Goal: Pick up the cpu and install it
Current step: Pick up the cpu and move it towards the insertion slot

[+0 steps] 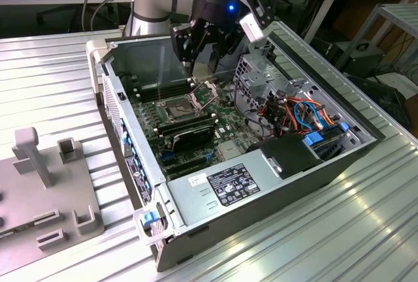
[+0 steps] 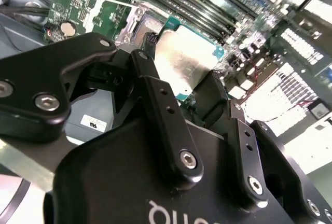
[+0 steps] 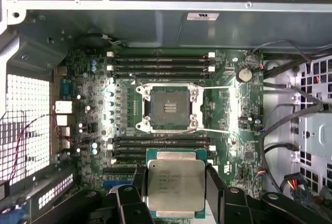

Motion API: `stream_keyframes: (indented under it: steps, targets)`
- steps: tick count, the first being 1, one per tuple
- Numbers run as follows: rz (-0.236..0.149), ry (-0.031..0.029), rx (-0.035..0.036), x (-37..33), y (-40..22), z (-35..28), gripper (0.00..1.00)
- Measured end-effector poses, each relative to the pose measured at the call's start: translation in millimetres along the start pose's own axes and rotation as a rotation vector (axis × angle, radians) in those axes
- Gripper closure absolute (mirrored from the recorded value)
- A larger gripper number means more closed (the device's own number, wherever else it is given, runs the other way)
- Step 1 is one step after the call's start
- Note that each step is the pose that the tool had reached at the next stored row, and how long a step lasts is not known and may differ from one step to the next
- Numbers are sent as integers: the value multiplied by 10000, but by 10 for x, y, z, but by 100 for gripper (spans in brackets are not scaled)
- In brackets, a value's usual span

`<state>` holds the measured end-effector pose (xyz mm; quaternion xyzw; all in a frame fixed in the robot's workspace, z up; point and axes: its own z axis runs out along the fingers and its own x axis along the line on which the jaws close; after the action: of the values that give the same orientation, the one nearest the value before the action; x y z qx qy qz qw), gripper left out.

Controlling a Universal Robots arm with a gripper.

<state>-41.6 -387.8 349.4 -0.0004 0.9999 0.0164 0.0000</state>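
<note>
Ribbed metal surface (image 1: 339,230) carrying an open computer case (image 1: 261,211).
The tool (image 1: 198,60) clamps the cpu (image 3: 175,186) by two edges, near the open socket (image 3: 169,108), not touching.

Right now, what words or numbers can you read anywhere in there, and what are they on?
Nothing reads clearly.
cpu: faint print on its top, blurred.
Power supply label: print too small.
Case sticker: too small.
Gripper: white letters on its body, cut off.
</note>
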Motion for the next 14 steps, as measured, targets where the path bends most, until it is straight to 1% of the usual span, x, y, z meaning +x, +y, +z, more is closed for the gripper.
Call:
stream_keyframes:
  steps: [2, 5, 7, 8, 9, 10, 14]
  targets:
    - [0, 1, 2, -1, 28, 35, 45]
    - [0, 1, 1, -3, 87, 111, 45]
    - [0, 1, 1, -3, 113, 148, 45]
    - [0, 1, 1, -3, 140, 194, 45]
    - [0, 1, 0, -3, 154, 227, 45]
    - [0, 1, -1, -3, 160, 247, 45]
    - [0, 4, 0, -3, 180, 384, 45]
